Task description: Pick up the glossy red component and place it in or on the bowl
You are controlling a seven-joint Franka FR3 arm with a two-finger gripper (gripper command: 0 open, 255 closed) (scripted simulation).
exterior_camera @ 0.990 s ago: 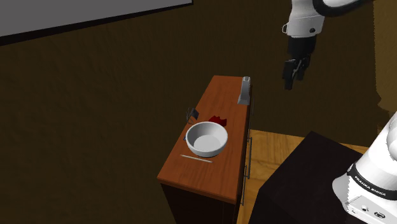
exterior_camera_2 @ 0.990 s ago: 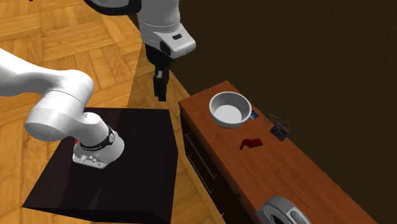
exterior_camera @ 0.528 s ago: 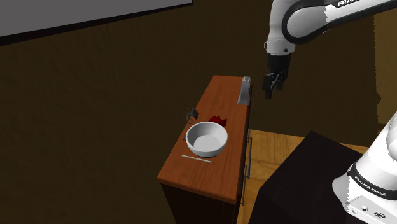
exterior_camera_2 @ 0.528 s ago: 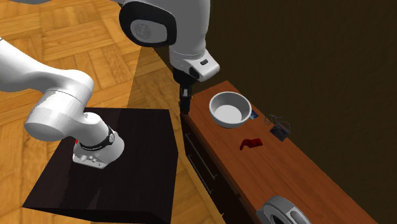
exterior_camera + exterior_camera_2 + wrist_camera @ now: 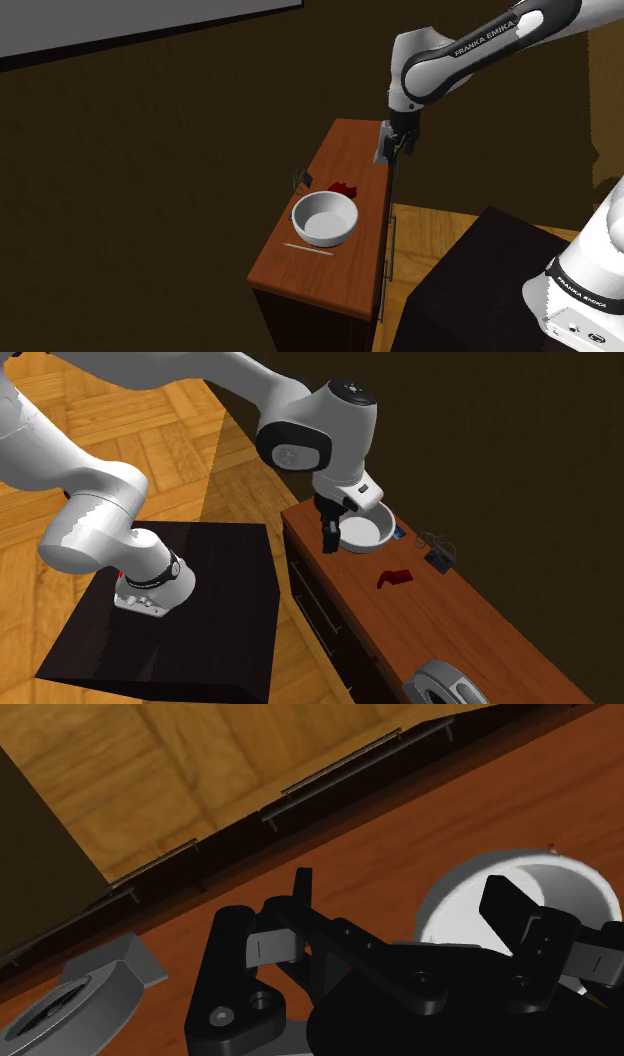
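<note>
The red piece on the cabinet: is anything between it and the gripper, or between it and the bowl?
Nothing visible blocks either path. The red component lies on the bare wooden cabinet top beside the white bowl, only wood between them. The open gripper hangs above the cabinet.

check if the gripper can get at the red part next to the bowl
Probably yes. The red part lies uncovered on the cabinet top, apart from the bowl, and the open gripper hovers nearby with nothing between.
</note>
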